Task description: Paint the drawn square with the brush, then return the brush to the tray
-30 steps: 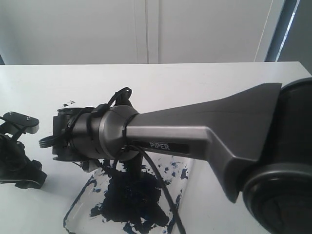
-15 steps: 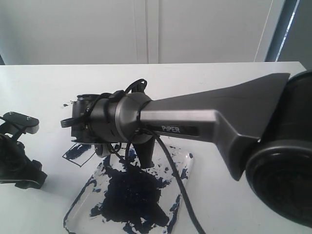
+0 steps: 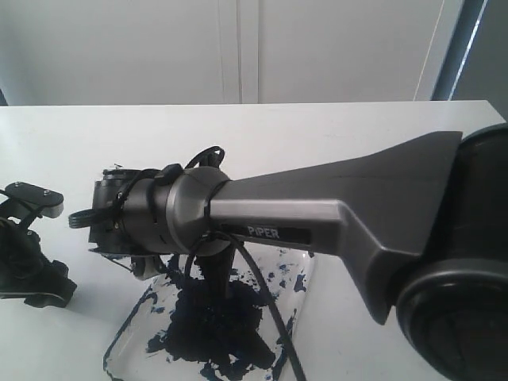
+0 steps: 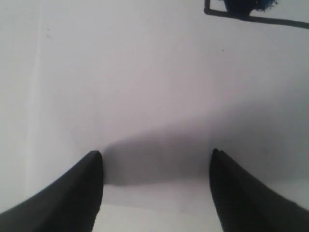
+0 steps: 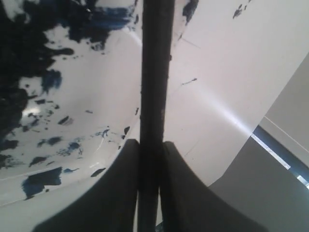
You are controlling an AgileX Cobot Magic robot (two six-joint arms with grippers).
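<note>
My right gripper [image 5: 151, 143] is shut on the brush [image 5: 155, 72], a thin black stick that runs up from between the fingers over the rim of the paint-smeared tray [image 5: 87, 96]. In the exterior view the right gripper [image 3: 214, 274] hangs over the far end of the tray [image 3: 119, 337]. The right wrist hides the drawn square there. In the left wrist view a corner of the drawn square [image 4: 244, 6] shows, black-outlined with blue paint inside. My left gripper [image 4: 157, 154] is open over white paper and holds nothing.
The left arm [image 3: 32, 262] rests at the table's left edge. A black cable [image 3: 274, 325] trails from the right arm over the tray. A thick dark paint blotch [image 3: 210, 325] fills the tray's middle. A white wall stands behind the table.
The right wrist swung right half a second ago, baring the painted square, and has swung back left over it. The brush stays gripped. The left arm has not moved.
</note>
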